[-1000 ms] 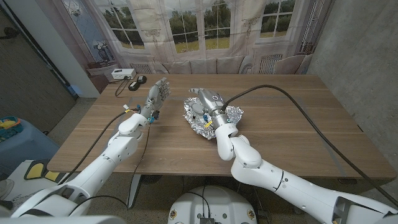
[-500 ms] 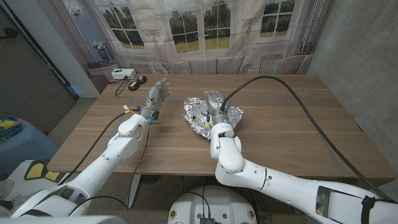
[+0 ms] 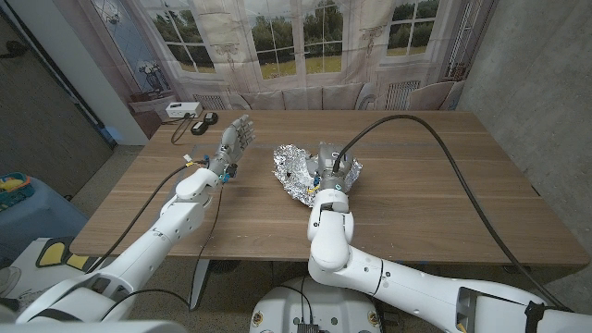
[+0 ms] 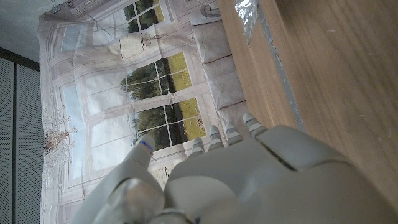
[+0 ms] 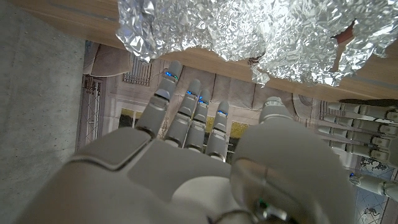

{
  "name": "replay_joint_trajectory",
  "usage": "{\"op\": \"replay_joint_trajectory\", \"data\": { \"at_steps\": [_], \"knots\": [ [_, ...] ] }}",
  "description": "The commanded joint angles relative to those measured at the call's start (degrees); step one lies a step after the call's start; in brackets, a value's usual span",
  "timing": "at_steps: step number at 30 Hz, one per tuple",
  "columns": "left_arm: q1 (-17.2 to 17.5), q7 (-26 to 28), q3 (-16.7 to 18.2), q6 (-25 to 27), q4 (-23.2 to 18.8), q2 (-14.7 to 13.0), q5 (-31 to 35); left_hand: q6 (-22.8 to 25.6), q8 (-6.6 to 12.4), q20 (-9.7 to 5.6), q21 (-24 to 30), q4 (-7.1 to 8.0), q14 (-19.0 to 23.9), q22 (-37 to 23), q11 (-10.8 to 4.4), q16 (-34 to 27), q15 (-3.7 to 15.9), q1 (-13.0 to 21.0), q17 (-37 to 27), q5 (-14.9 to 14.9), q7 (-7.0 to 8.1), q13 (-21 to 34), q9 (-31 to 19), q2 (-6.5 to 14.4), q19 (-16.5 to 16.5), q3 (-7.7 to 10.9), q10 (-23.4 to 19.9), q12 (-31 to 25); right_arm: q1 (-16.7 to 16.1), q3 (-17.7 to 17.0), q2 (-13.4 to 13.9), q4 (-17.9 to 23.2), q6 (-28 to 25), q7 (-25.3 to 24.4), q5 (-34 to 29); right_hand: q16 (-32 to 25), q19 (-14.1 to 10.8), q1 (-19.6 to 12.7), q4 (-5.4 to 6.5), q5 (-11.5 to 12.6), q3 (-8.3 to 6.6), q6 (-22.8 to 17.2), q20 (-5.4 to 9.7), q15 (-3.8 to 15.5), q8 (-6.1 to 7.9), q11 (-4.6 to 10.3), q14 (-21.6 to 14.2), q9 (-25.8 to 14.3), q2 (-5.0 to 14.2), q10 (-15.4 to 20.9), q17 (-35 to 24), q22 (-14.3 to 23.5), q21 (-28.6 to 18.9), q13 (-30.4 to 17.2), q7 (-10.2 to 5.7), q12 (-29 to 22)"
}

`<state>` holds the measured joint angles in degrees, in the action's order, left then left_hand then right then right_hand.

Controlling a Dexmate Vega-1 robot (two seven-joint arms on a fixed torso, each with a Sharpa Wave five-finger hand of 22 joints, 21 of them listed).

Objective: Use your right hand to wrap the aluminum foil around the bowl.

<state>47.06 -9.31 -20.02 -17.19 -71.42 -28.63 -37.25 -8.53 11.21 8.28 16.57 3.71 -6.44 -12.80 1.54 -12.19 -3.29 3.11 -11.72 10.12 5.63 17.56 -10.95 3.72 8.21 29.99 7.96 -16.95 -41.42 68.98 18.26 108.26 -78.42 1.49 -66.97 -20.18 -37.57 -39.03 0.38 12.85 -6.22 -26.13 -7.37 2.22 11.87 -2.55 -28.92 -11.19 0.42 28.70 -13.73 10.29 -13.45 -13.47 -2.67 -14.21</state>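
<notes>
Wooden tabletop (image 3: 435, 185) stretched toward a backdrop of painted windows (image 3: 277, 37) as the robot worked on its wrapping job. Nearest the onlooker, the right hand (image 3: 329, 165) stood over the right part of the crumpled aluminum foil (image 3: 294, 166), fingers apart and extended, gripping nothing that could be made out. The foil lay bunched in the middle of the table, rumpled into a rough mound with ragged edges flaring outward; the bowl beneath it could not be seen. By the look of it, the sheet was draped and partly pressed, with loose edges left to tuck down. Farther off to one side, the left hand (image 3: 235, 141) stood upright, fingers spread, holding nothing, well apart from the foil.
</notes>
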Motion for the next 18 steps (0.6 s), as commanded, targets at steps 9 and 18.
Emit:
{"op": "replay_joint_trajectory", "data": {
  "at_steps": [9,18],
  "knots": [
    [0.5,0.1,0.3,0.1,-0.9,-0.6,0.1,-0.6,-0.02,-0.07,0.0,0.20,-0.7,0.0,0.04,0.4,-0.02,-0.6,-0.1,0.4,-0.10,0.1,0.0,0.1,0.5,0.18,0.5,0.3,-0.2,-2.9,-9.5,-11.8,-1.5,29.5,-21.3,3.2,3.7,2.4,1.08,0.3,1.80,1.8,-1.80,-2.88,-0.72,-1.10,6.0,-0.1,-0.18,-4.3,0.1,0.2,1.6,-0.3,1.39,1.9],
    [0.0,-0.3,0.3,-0.3,-0.1,-0.3,0.0,-0.8,-0.04,-0.06,0.0,0.16,-0.8,0.0,-0.09,0.4,-0.04,-0.5,-0.1,0.4,-0.08,0.1,0.0,0.1,0.5,0.20,0.7,0.4,-2.2,-7.4,-13.4,-16.6,2.7,41.9,-33.1,4.5,5.7,3.8,1.64,0.4,2.71,4.2,-2.72,-3.81,-1.24,-1.58,8.1,-0.1,-0.44,-7.2,0.3,0.2,2.3,-0.2,1.48,2.8]
  ]
}}
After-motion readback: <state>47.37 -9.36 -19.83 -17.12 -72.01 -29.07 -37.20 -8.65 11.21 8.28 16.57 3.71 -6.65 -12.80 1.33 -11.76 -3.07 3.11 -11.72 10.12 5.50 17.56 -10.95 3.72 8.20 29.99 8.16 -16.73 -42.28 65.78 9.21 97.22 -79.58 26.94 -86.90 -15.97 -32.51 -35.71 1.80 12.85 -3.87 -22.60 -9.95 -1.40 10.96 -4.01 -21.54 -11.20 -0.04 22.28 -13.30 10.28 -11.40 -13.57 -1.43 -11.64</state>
